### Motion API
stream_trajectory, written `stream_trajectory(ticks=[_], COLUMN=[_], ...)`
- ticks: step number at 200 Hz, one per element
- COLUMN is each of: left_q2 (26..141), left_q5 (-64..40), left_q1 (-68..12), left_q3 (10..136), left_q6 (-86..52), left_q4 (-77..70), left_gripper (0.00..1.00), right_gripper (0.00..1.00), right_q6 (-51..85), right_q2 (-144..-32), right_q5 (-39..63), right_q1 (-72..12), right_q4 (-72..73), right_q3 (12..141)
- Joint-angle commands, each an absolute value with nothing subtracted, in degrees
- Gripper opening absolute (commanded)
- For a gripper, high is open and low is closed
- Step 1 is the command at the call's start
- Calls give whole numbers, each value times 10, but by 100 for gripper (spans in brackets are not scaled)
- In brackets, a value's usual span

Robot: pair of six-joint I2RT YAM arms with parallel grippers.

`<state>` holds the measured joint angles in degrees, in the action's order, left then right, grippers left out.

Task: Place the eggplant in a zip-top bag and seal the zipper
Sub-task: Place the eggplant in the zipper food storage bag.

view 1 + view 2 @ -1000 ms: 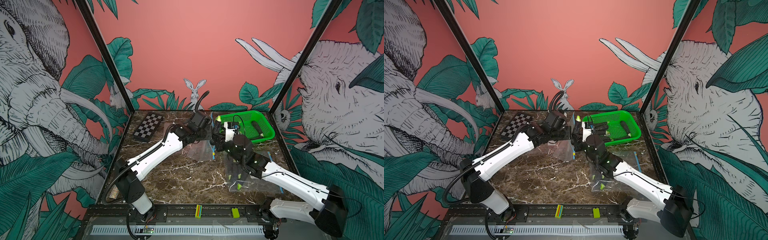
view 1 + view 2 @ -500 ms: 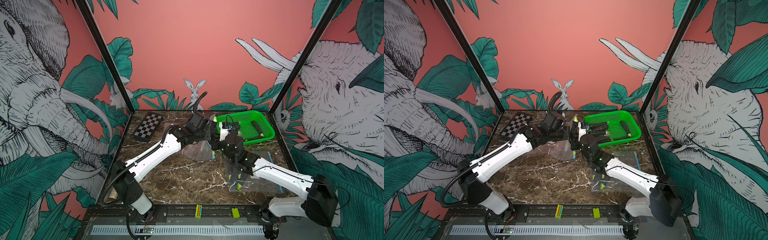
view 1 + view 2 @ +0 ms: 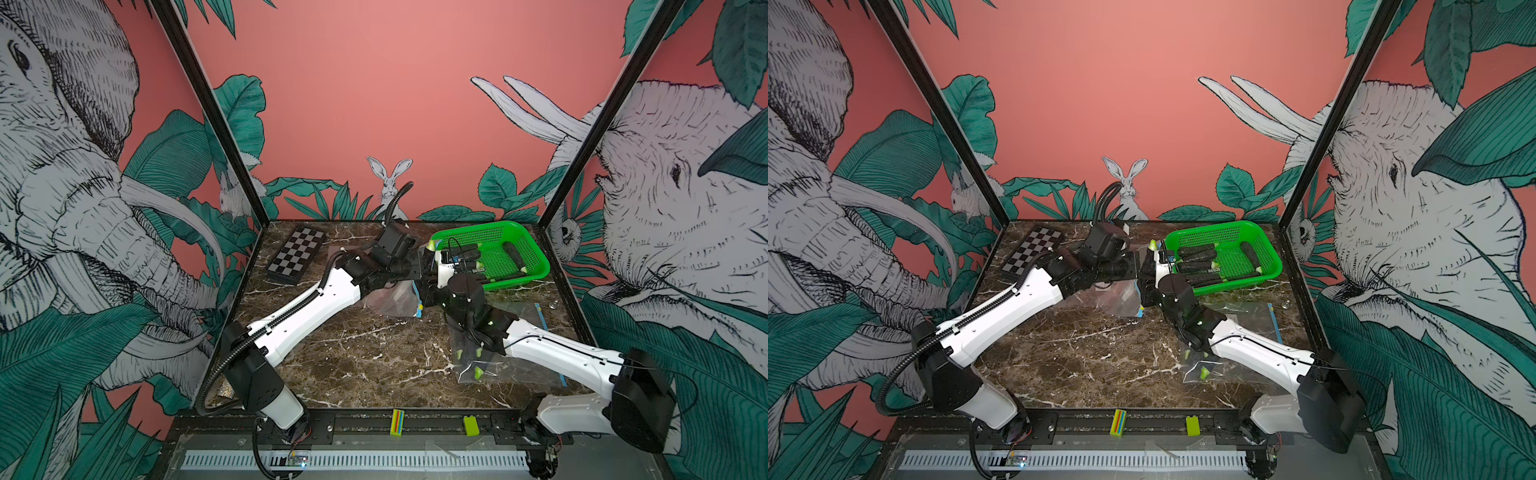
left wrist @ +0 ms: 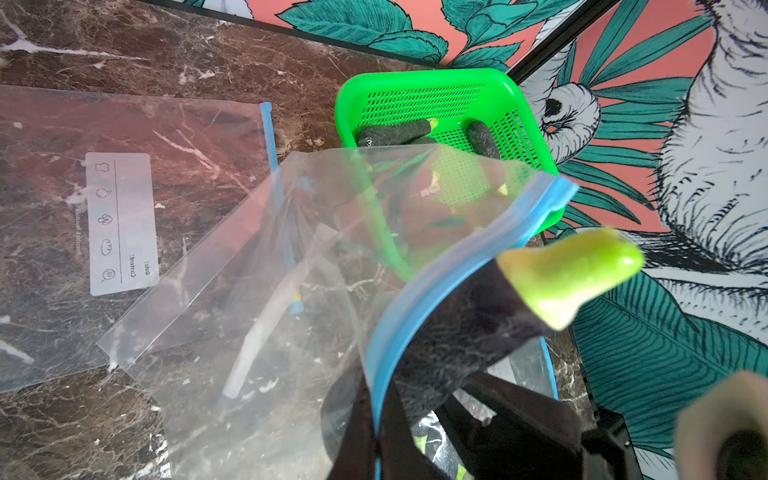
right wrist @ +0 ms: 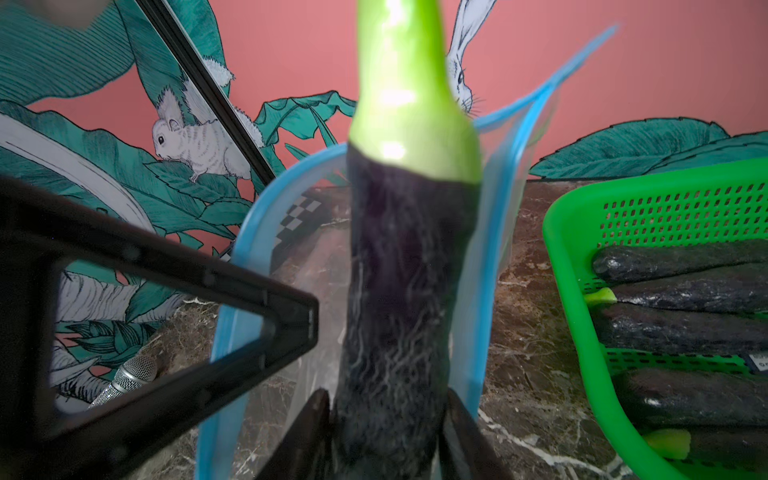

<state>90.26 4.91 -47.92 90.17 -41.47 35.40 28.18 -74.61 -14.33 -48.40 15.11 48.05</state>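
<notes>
**Asker:** How do your arms sit in both top views?

**Me:** My left arm [image 3: 316, 307] stretches long and slanted from the front rail toward the green basket [image 3: 536, 257]. My right arm [image 3: 557, 353] lies low with its elbow folded and its wrist turned up at the basket's near corner. My left claw [image 3: 420, 266] and right claw [image 3: 431, 272] meet just beside that corner. There the eggplant [image 3: 432, 246] pokes its green stem above the zip-top bag [image 3: 395, 301].

**Asker:** And from the left wrist?

**Me:** My left claw [image 4: 376, 440] is clenched on the bag's blue zipper rim. The eggplant [image 4: 478, 316] sits in the bag's mouth with its stem outside, close to the basket [image 4: 345, 104]. A second bag [image 4: 199, 137] lies flat on the marble near the basket. Its white label [image 4: 120, 224] reads "Content:" and "Date:", reversed.

**Asker:** The right wrist?

**Me:** The eggplant [image 5: 399, 291] stands between my right fingers [image 5: 461, 432], inside the blue rim. They flank its dark body closely, but I cannot tell whether they press it or have let go. More eggplants [image 5: 685, 291] lie in the basket.
</notes>
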Motion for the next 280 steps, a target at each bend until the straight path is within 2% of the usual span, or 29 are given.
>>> stream_trajectory(ticks=[1, 16, 36, 48, 74, 116, 212, 256, 270, 280], left_q2=[884, 884, 887, 888, 886, 878, 866, 867, 866, 866], left_q5=[52, 52, 47, 44, 43, 41, 45, 53, 53, 53], left_q1=[-481, -481, -480, -480, -480, -481, -481, -480, -480, -481], left_q3=[904, 904, 906, 906, 900, 886, 879, 882, 881, 880], left_q6=[-413, -412, -413, -414, -417, -429, -429, -424, -424, -425], left_q4=[346, 346, 343, 342, 339, 320, 313, 317, 316, 317], left_gripper=[0, 0, 0, 0, 0, 0, 0, 0, 0, 0], right_gripper=[47, 45, 26, 19, 14, 12, 15, 24, 31, 42], right_q6=[276, 278, 280, 282, 288, 310, 314, 307, 306, 302], right_q2=[-720, -709, -704, -700, -693, -715, -772, -747, -731, -725], right_q5=[-146, -147, -141, -139, -135, -153, -156, -157, -156, -145], right_q1=[-489, -489, -488, -488, -483, -477, -490, -493, -492, -492], right_q4=[142, 134, 122, 120, 125, 143, 195, 178, 168, 144], right_q3=[490, 493, 503, 508, 517, 527, 495, 488, 487, 499])
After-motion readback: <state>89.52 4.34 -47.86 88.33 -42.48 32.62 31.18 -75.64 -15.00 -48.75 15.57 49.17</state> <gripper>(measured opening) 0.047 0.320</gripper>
